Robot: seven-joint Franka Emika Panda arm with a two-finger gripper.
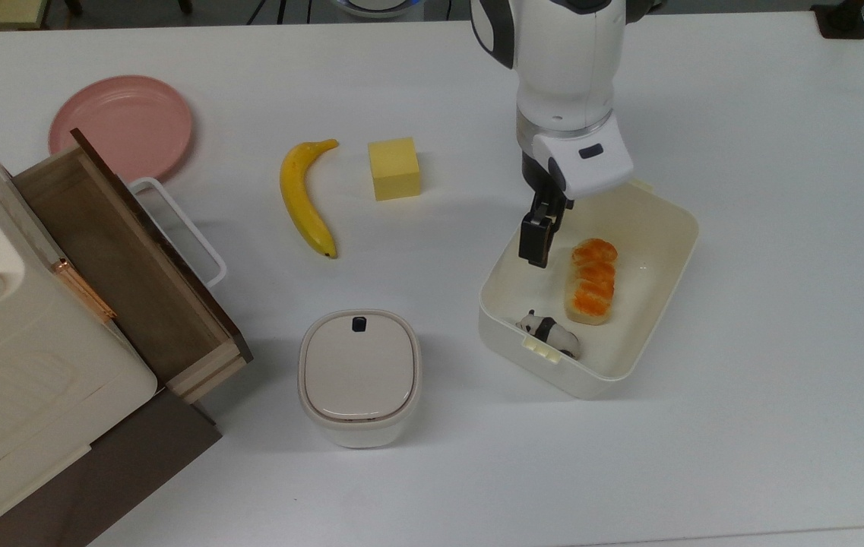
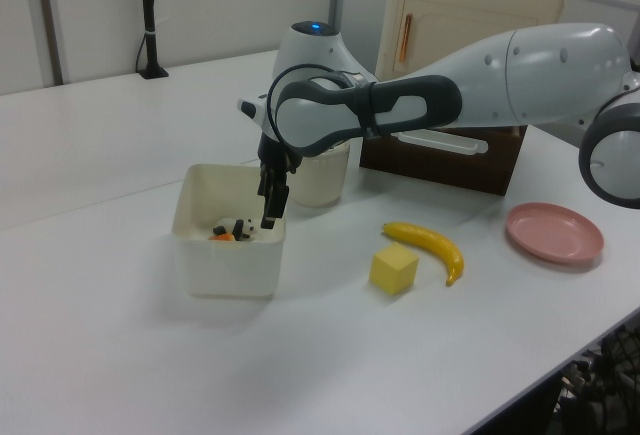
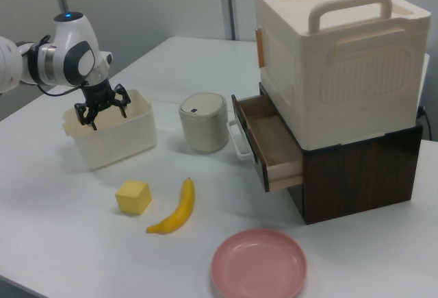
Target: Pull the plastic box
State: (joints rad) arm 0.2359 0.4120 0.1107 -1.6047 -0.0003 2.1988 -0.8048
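Gripper [image 1: 536,245] spread wide, lined up along plastic box [image 1: 652,304] long wall

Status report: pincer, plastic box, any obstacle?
Pincer open at plastic box wall, both fingers on its inner side. Box not gripped. Lidded bin and banana nearby.

White arm [image 1: 564,68], black claw [image 1: 536,243]

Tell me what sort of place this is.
Probably a robot lab test bench: a robot arm works over a white table set with props, a plastic box holding toy bread, a banana and a yellow cube.
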